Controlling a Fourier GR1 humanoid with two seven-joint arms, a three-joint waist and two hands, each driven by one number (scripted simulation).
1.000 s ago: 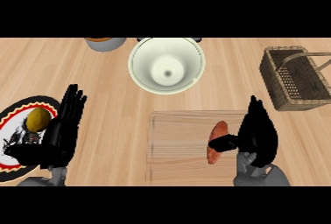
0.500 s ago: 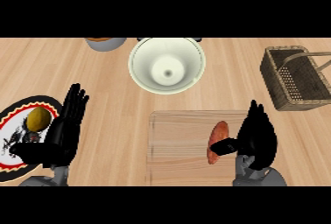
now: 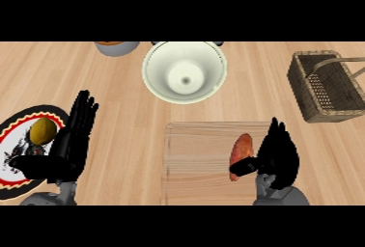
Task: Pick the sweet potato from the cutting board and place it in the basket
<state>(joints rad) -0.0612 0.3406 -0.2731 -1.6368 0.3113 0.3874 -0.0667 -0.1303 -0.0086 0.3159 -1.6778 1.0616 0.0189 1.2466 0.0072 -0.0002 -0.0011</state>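
Note:
An orange-red sweet potato (image 3: 242,148) lies on the right half of the wooden cutting board (image 3: 200,164). My right hand (image 3: 279,155) stands against the potato's right side, fingers straight and pointing away from me. Its thumb crosses the potato's near end and hides part of it. The fingers do not curl round the potato. The dark wicker basket (image 3: 322,87) with its arched handle stands at the far right, well beyond the board. My left hand (image 3: 71,142) rests open at the left, fingers up.
A large white bowl (image 3: 185,72) sits just behind the board. A round red, black and white plate (image 3: 16,144) holding a yellow fruit (image 3: 41,130) lies partly under my left hand. A grey pot (image 3: 114,47) shows at the top edge.
My right hand has shifted slightly left toward the sweet potato and its thumb has slid down to the potato's near end. The left hand has barely moved.

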